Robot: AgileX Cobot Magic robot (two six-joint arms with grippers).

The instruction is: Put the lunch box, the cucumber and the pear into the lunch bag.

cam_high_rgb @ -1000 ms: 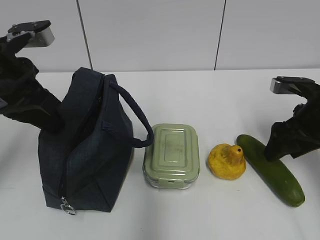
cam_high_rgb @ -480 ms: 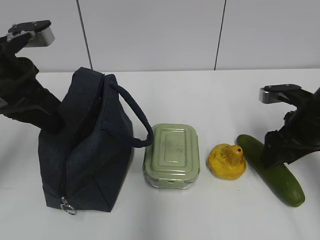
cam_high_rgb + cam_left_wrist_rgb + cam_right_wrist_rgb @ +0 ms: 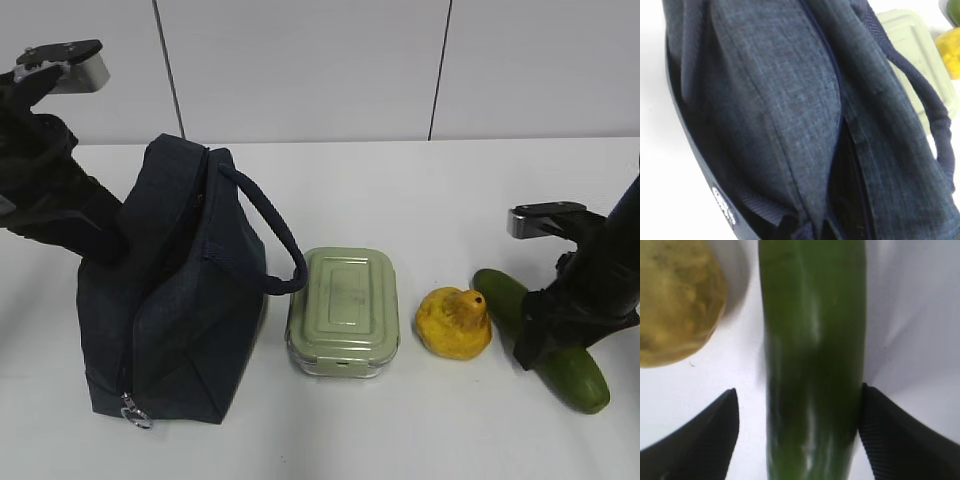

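Note:
The navy lunch bag (image 3: 170, 320) stands at the left with its top zipper partly open; it fills the left wrist view (image 3: 780, 100). My left gripper (image 3: 112, 245) is at the bag's upper left edge, and its dark fingertips (image 3: 787, 225) pinch a fold of the bag's fabric. The sage-green lunch box (image 3: 343, 310) lies right of the bag, then the yellow pear (image 3: 455, 322). The dark green cucumber (image 3: 578, 378) lies at the far right. My right gripper (image 3: 535, 342) is down over it, and in the right wrist view its open fingers (image 3: 798, 390) straddle the cucumber (image 3: 812, 340).
The bag's rope handle (image 3: 275, 235) arches toward the lunch box. The pear (image 3: 675, 300) lies close to the left of the right gripper's left finger. The white table (image 3: 400, 190) runs back to a white panelled wall.
My right gripper has moved down and to the left, from above the cucumber to straddling its middle. The left arm and the bag have not moved.

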